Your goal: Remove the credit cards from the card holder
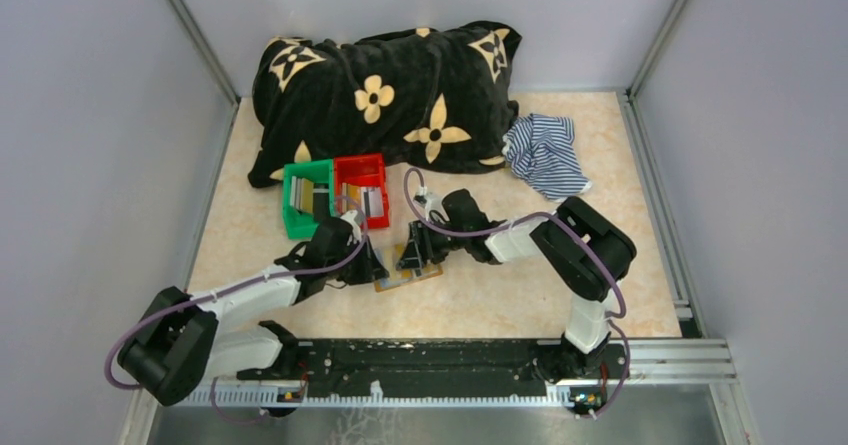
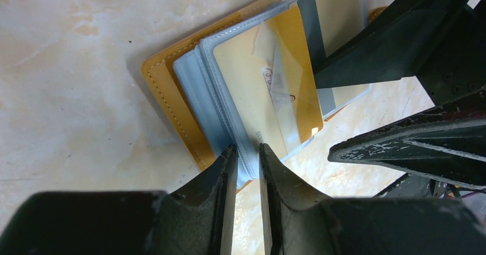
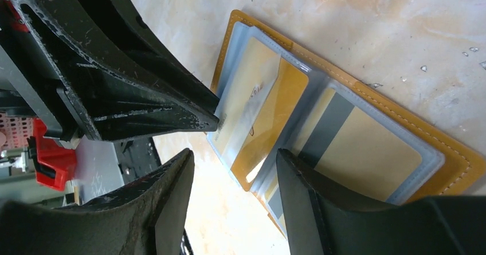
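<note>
At table centre, the card holder is lying open, credit cards in its pockets; L gripper is pinching its grey-blue panel edge; R gripper is hovering half open, empty.

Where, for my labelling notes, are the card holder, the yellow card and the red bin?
card holder (image 2: 163, 100): left wrist view, its tan stitched border.
yellow card (image 3: 281, 112): right wrist view, its golden face.
red bin (image 1: 360, 165): top view, its far wall.
</note>
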Tool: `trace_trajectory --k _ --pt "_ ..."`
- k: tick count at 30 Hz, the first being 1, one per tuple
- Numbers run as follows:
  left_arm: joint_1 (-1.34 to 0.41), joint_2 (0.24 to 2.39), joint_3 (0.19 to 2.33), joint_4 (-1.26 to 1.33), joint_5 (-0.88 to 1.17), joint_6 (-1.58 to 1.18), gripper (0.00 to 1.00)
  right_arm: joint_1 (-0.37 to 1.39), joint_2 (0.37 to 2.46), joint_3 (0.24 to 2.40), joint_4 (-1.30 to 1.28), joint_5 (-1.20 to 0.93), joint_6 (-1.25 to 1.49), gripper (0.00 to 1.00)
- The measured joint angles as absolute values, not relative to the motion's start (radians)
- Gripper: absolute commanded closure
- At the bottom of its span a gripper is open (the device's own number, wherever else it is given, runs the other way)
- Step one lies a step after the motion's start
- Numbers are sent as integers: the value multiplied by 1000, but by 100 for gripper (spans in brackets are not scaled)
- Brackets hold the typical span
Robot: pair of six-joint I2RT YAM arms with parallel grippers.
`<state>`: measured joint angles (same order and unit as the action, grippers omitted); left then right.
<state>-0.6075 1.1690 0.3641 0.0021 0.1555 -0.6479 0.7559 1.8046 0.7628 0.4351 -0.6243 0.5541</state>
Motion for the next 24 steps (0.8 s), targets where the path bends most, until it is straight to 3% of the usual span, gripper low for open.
trace_trajectory --k 6,11,18,24 --pt "-607 1169 365 1 147 -653 72 756 1818 763 450 -633 561 44" --pt "-608 1186 368 6 150 -653 72 756 1838 768 472 -645 572 53" --pt "-604 1221 380 32 172 -654 72 744 1840 767 457 -623 568 100" --pt "-604 1231 383 38 174 -654 72 736 1840 765 458 -615 580 100"
